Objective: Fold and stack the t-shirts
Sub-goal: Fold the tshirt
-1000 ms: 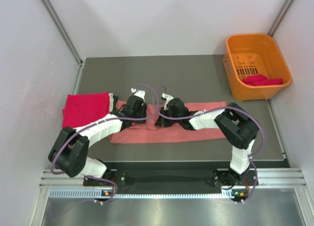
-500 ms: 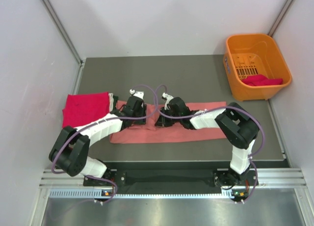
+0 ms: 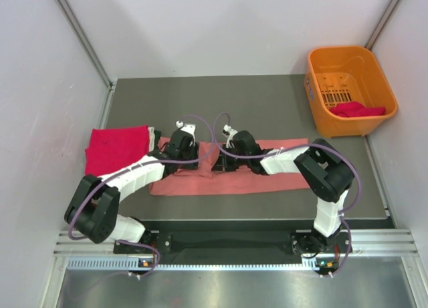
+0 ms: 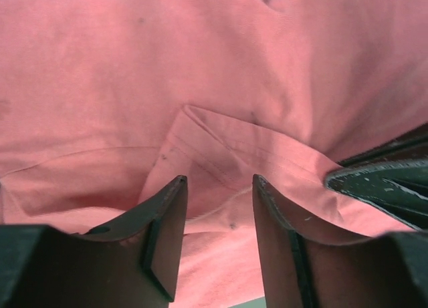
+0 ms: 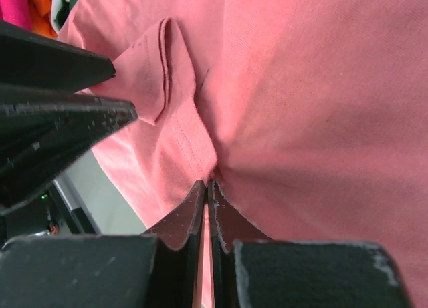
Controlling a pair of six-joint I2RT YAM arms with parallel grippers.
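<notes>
Right wrist shows the right gripper (image 5: 206, 188) pinching a thin ridge of salmon-pink t-shirt (image 5: 307, 87), the left gripper (image 4: 219, 182) spread beside it, so that slim hold may slip.

This looks like a robotics lab test cell rather than any lived-in room. Plain white panel walls (image 3: 221, 27) box in a dark grey counter (image 3: 267, 101). At 6 o'clock, an aluminium rail (image 3: 234, 240) carries the left arm (image 3: 134, 174) and the right arm (image 3: 321, 181), both trailing purple cables (image 3: 200, 121). An orange plastic basket (image 3: 348, 126) sits at 2 o'clock.
</notes>
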